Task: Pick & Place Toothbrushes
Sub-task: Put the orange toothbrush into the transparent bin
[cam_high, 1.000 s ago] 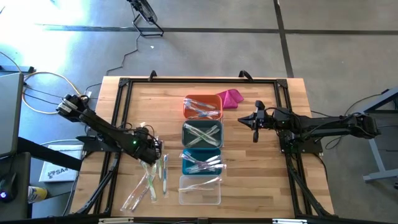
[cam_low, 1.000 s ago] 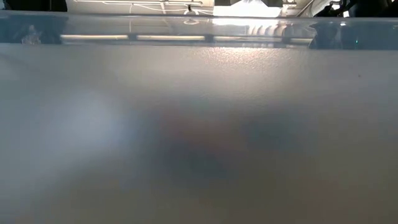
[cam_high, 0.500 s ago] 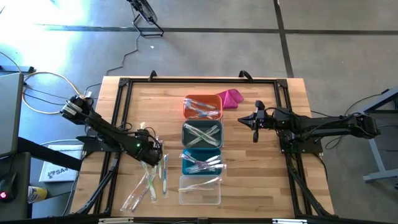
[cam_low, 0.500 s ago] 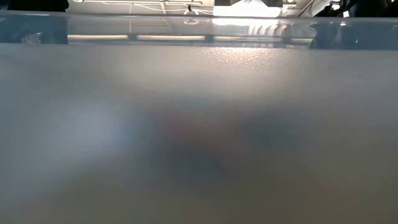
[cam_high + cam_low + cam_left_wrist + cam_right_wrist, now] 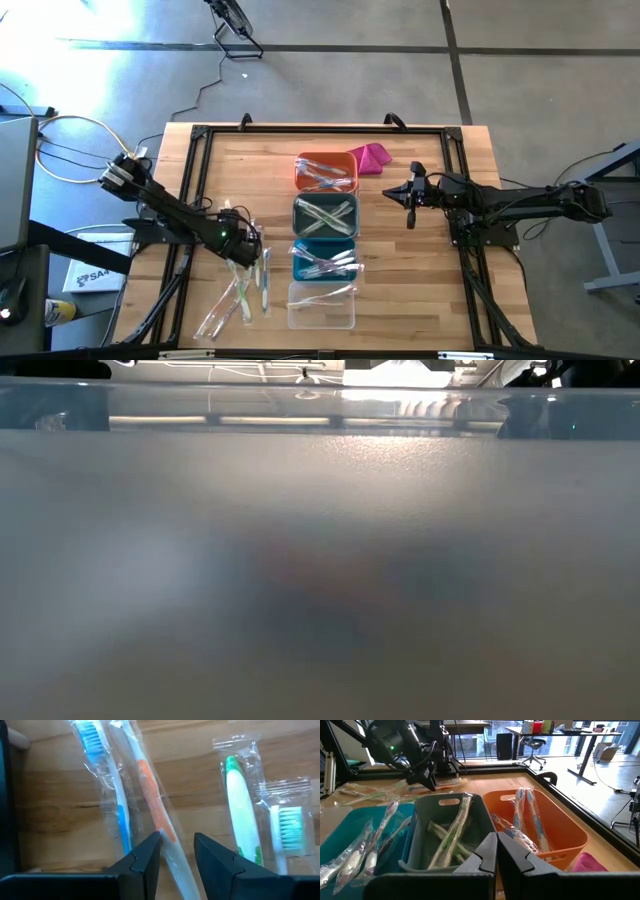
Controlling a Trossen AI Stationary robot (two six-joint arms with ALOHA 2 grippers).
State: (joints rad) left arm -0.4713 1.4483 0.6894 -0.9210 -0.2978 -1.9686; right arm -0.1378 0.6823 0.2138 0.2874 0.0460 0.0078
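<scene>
My left claw (image 5: 177, 851) sits low over the loose toothbrushes (image 5: 240, 295) at the table's (image 5: 420, 300) left front. Its fingers stand a little apart, straddling the orange-handled brush (image 5: 156, 810) in its clear wrapper; whether they touch the film, I cannot tell. A blue brush (image 5: 107, 790) lies just beside it, wrappers overlapping. A green brush (image 5: 242, 815) and a white one with a green head (image 5: 285, 827) lie near the other finger.

Risks noted:
- The wrappers are glossy and slack. Closing on film alone, not the handle, would likely let the brush slide out on the lift.
- The blue brush's wrapper overlaps the orange one; a pinch may catch both and carry a second brush along.
- The fingers are close to the wood; pressing lower could scrape and skid the brush aside.

My right claw (image 5: 410, 205) waits beside the grey bin (image 5: 325, 217), fingers nearly together, holding nothing. The orange bin (image 5: 570, 827), grey and teal bin (image 5: 325, 260) hold brushes already.
</scene>
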